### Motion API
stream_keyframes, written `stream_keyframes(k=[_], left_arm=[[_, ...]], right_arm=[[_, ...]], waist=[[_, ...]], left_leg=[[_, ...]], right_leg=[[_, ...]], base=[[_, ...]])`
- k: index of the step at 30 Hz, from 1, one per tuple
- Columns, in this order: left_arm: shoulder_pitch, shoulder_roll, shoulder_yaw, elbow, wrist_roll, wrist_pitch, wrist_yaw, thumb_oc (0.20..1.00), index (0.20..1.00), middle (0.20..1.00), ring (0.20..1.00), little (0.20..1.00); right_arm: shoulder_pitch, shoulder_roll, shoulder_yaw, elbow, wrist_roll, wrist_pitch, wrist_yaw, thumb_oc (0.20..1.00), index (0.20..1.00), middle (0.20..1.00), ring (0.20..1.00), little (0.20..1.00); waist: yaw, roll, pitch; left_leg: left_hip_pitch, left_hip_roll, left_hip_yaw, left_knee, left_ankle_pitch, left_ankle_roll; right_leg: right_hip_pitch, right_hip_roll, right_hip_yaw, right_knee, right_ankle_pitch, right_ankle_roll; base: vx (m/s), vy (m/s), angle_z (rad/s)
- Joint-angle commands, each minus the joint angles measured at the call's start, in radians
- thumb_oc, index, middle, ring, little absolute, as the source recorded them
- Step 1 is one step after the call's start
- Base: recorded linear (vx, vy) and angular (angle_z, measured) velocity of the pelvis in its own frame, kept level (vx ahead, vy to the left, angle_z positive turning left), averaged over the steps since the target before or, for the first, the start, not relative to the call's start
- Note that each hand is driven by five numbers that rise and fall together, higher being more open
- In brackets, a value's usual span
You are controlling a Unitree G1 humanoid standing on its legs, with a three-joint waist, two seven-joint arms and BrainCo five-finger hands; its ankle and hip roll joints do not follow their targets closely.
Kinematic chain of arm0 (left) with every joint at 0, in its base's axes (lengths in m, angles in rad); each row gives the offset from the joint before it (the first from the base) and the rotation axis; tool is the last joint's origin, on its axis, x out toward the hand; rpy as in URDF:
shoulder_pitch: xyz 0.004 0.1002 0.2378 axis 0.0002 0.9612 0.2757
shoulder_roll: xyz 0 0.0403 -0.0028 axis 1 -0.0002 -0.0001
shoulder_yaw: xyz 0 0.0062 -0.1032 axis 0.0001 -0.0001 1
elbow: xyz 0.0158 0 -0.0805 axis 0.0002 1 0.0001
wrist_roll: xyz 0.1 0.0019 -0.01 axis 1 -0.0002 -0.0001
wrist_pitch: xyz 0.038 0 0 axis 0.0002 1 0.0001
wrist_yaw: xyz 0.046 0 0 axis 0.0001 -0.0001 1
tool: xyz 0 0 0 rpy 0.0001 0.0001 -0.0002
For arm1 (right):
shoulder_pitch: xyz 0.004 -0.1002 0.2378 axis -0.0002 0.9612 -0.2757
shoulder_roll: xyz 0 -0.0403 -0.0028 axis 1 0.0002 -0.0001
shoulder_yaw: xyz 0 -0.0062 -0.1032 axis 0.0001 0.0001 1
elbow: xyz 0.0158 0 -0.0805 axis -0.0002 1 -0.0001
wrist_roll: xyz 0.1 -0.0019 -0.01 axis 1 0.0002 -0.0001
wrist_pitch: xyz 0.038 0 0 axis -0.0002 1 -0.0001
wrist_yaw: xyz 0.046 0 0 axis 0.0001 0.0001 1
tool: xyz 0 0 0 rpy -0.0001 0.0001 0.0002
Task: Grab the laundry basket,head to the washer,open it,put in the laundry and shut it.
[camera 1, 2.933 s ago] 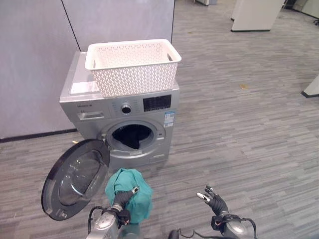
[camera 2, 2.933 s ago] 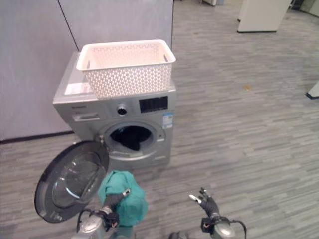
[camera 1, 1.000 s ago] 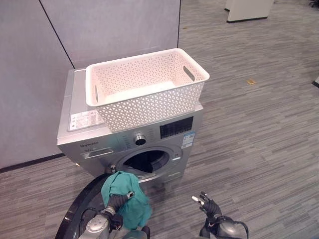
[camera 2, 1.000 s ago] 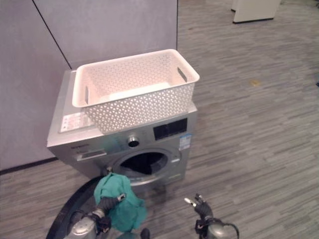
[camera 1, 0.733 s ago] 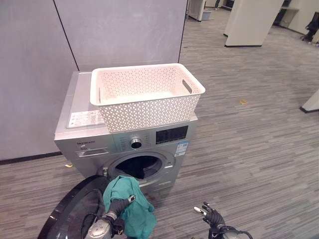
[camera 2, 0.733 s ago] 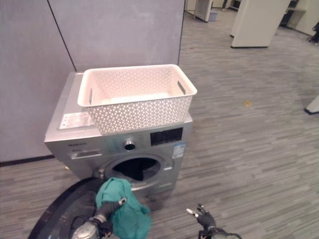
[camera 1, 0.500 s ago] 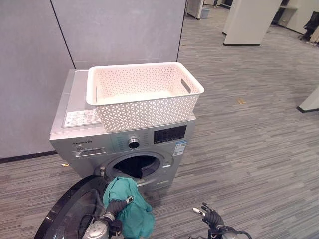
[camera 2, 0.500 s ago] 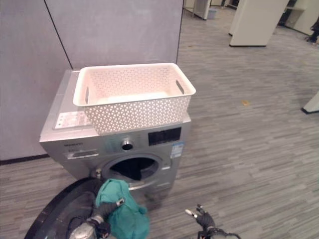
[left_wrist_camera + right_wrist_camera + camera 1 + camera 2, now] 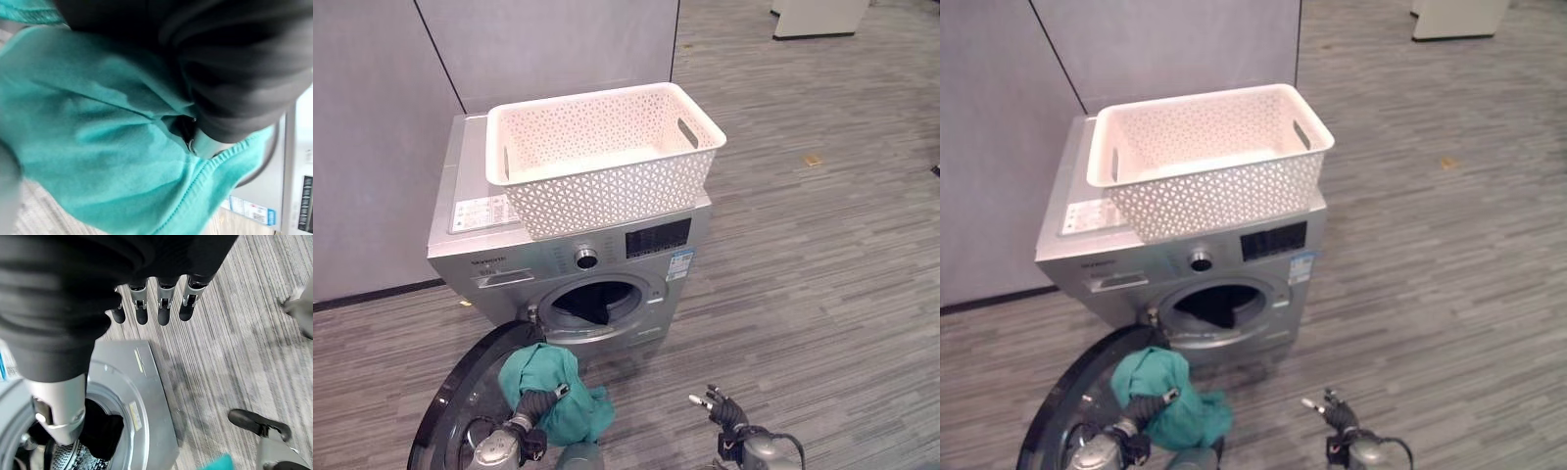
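A white lattice laundry basket (image 9: 617,201) stands on top of the silver washer (image 9: 460,181). The washer's round door (image 9: 450,421) hangs open to the left, and dark laundry (image 9: 590,305) lies in the drum. My left hand (image 9: 536,408) is low in front of the opening, shut on a bunched teal cloth (image 9: 543,377). That teal cloth (image 9: 98,147) drapes round the hand in the left wrist view. Low at the right, my right hand (image 9: 722,413) is open and holds nothing, its fingers (image 9: 164,308) straight over the floor.
Grey partition walls (image 9: 372,117) stand behind the washer. Striped grey flooring (image 9: 822,274) stretches to the right, with a small scrap (image 9: 814,160) lying on it.
The camera has shifted a little. My left hand still holds the teal cloth in front of the washer's opening, and the right hand stays open and low.
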Motion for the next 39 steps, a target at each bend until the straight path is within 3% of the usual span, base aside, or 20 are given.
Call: stream_keyframes(k=[1, 4, 8, 20, 27, 33, 39], left_arm=[[-0.036, 0.015, -0.022, -0.061, 0.025, -0.040, -0.016, 0.200, 0.200, 0.200, 0.200, 0.200], [-0.035, 0.015, -0.022, -0.061, 0.025, -0.040, -0.016, 0.200, 0.200, 0.200, 0.200, 0.200], [-0.030, 0.002, -0.020, -0.058, 0.021, -0.040, -0.013, 0.200, 0.200, 0.200, 0.200, 0.200], [-0.072, -0.022, 0.019, -0.028, 0.012, -0.052, 0.035, 0.200, 0.200, 0.200, 0.200, 0.200], [-0.295, -0.099, 0.034, 0.076, -0.110, -0.111, 0.145, 0.200, 0.200, 0.200, 0.200, 0.200], [-0.448, -0.154, 0.055, 0.156, -0.224, -0.146, 0.204, 0.200, 0.200, 0.200, 0.200, 0.200], [-0.591, -0.189, 0.093, 0.204, -0.316, -0.188, 0.255, 0.200, 0.200, 0.200, 0.200, 0.200]], right_arm=[[0.023, -0.001, 0.017, -0.071, 0.021, -0.034, 0.012, 1.000, 1.000, 1.000, 1.000, 1.000], [0.024, -0.001, 0.017, -0.072, 0.021, -0.034, 0.012, 1.000, 1.000, 1.000, 1.000, 1.000], [0.039, -0.012, 0.022, -0.080, 0.008, -0.029, 0.018, 1.000, 1.000, 1.000, 1.000, 1.000], [0.051, -0.010, 0.035, -0.135, -0.003, -0.024, 0.018, 1.000, 1.000, 1.000, 1.000, 1.000], [0.040, 0.001, 0.060, -0.170, 0.048, -0.031, 0.008, 1.000, 1.000, 1.000, 1.000, 1.000], [0.030, 0.028, 0.008, -0.103, 0.169, -0.043, -0.022, 1.000, 1.000, 1.000, 1.000, 1.000], [0.019, 0.035, -0.023, -0.059, 0.268, -0.055, -0.036, 1.000, 1.000, 1.000, 1.000, 1.000]], waist=[[0.034, -0.054, -0.021], [0.033, -0.053, -0.023], [0.033, -0.046, -0.039], [0.025, -0.060, -0.041], [-0.025, -0.119, -0.004], [-0.078, -0.145, 0.008], [-0.121, -0.165, 0.038]], left_leg=[[-0.074, -0.007, -0.031, 0.007, 0.020, 0.037], [-0.076, -0.006, -0.032, 0.007, 0.020, 0.037], [-0.072, 0.021, -0.043, -0.023, 0.033, 0.022], [-0.096, 0.014, -0.016, -0.013, 0.021, 0.018], [-0.277, 0.019, -0.013, 0.081, 0.020, 0.015], [-0.402, 0.038, -0.017, 0.164, 0.014, 0.016], [-0.502, 0.051, -0.045, 0.230, 0.013, 0.013]], right_leg=[[0.123, -0.022, -0.036, -0.138, 0.153, -0.014], [0.123, -0.021, -0.038, -0.141, 0.156, -0.014], [0.172, -0.003, -0.069, -0.235, 0.148, -0.018], [0.172, -0.036, -0.064, -0.281, 0.188, 0.000], [-0.025, -0.054, -0.011, -0.200, 0.186, -0.011], [-0.197, -0.036, 0.041, -0.087, 0.161, -0.032], [-0.308, -0.019, 0.045, 0.008, 0.142, -0.045]], base=[[-0.12, -0.257, -0.05], [-0.03, -0.040, 0.00], [-0.02, -0.056, -0.02], [-0.01, 0.033, -0.03], [-0.15, 0.003, -0.06], [-0.13, -0.003, -0.21], [-0.10, -0.031, -0.11]])
